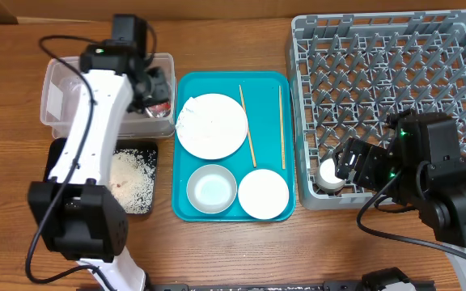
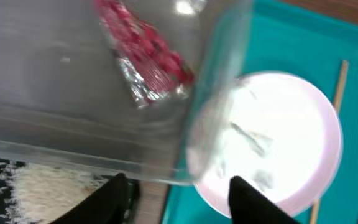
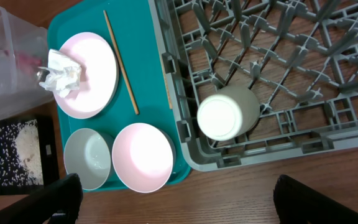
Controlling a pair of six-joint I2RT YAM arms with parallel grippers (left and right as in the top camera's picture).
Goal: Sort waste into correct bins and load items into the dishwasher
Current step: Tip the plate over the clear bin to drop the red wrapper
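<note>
Partly done: red wrapper [image 2: 145, 53], rice [image 1: 132, 182], cup [image 3: 227, 113] off the teal tray [image 1: 265, 121]; napkin [image 3: 59, 71], plate [image 3: 95, 74], bowls [image 3: 143, 155], chopsticks [image 1: 247, 125] left there; left tool [image 2: 179, 186], right tool [image 3: 176, 193] spread.

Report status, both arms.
Left gripper open over clear tub, red wrapper inside. Right gripper open, cup sits in rack. Napkin on plate, bowls and chopsticks on teal tray.
</note>
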